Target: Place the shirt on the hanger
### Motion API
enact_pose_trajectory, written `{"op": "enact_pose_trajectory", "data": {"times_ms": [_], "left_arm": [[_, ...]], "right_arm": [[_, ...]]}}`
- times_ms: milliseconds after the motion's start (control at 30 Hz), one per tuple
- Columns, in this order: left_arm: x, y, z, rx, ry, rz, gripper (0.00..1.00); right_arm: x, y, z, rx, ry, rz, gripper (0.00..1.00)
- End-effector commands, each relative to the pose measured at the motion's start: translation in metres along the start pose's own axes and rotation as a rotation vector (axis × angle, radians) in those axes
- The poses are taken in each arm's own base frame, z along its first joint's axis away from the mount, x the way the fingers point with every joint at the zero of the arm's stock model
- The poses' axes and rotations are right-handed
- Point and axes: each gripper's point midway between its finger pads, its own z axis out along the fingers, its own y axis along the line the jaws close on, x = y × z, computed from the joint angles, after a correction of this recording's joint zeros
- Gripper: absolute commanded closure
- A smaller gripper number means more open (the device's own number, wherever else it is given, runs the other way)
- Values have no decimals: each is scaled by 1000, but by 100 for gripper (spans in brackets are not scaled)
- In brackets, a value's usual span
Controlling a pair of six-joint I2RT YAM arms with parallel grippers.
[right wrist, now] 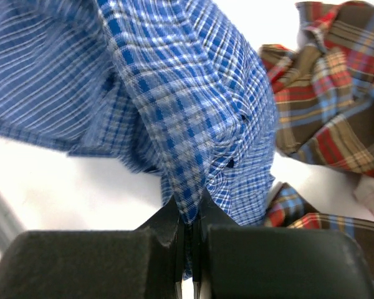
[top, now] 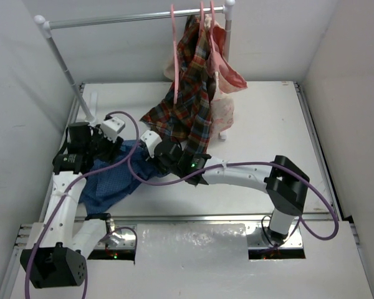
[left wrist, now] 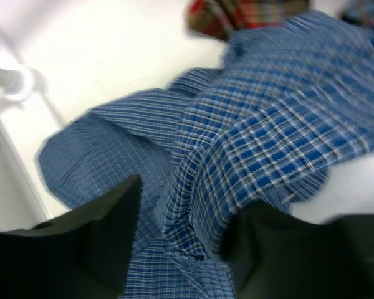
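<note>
The blue check shirt (top: 109, 180) lies crumpled on the table's left side, between the two arms. My right gripper (top: 142, 148) is shut on a raised fold of the shirt (right wrist: 193, 93), and the right wrist view shows the cloth pinched between its jaws (right wrist: 189, 215). My left gripper (top: 119, 148) stands over the shirt (left wrist: 268, 124) with its jaws apart (left wrist: 181, 243) and a ridge of cloth running between them. A bare pink hanger (top: 174, 50) hangs by its hook from the rail at the back.
The plaid shirt (top: 187, 106) (right wrist: 336, 124) hangs from the rail (top: 131, 18) and drapes onto the table just beyond the grippers. The peach garment (top: 224, 93) hangs beside it. A white rack post (left wrist: 6, 81) stands at the left.
</note>
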Motion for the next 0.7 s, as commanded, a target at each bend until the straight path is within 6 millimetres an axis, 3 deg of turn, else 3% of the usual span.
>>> {"op": "enact_pose_trajectory", "data": {"times_ms": [0, 33, 133, 200, 267, 333, 367, 400, 500, 567, 633, 667], "left_arm": [[-14, 44, -4, -234, -53, -39, 58], [-9, 50, -2, -268, -34, -47, 67], [5, 76, -3, -426, 17, -61, 76], [5, 93, -9, -529, 15, -66, 77], [-11, 93, -19, -527, -44, -41, 82], [-38, 69, -23, -385, -162, 41, 94], [-57, 54, -44, -333, -235, 87, 100], [-76, 26, -49, -175, -304, 172, 100], [-108, -27, -85, 110, -393, 277, 100], [-123, -58, -113, 266, -453, 369, 100], [-126, -69, -123, 327, -467, 386, 100], [-122, -68, -118, 329, -455, 367, 100]], "right_arm": [[-36, 14, -13, -96, -48, 2, 100], [-41, 16, -14, -113, -53, 5, 100], [-45, 19, -18, -135, -48, 5, 100], [-52, 20, -23, -143, -61, 10, 100], [-58, 21, -27, -152, -75, 9, 100], [-65, 24, -32, -167, -82, 3, 100], [-70, 31, -42, -187, -90, -26, 100], [-75, 35, -49, -198, -107, -49, 100], [-91, 53, -81, -246, -163, -127, 100], [-102, 60, -103, -275, -195, -154, 100], [-99, 63, -111, -310, -193, -153, 100], [-96, 61, -111, -306, -183, -149, 100]]}}
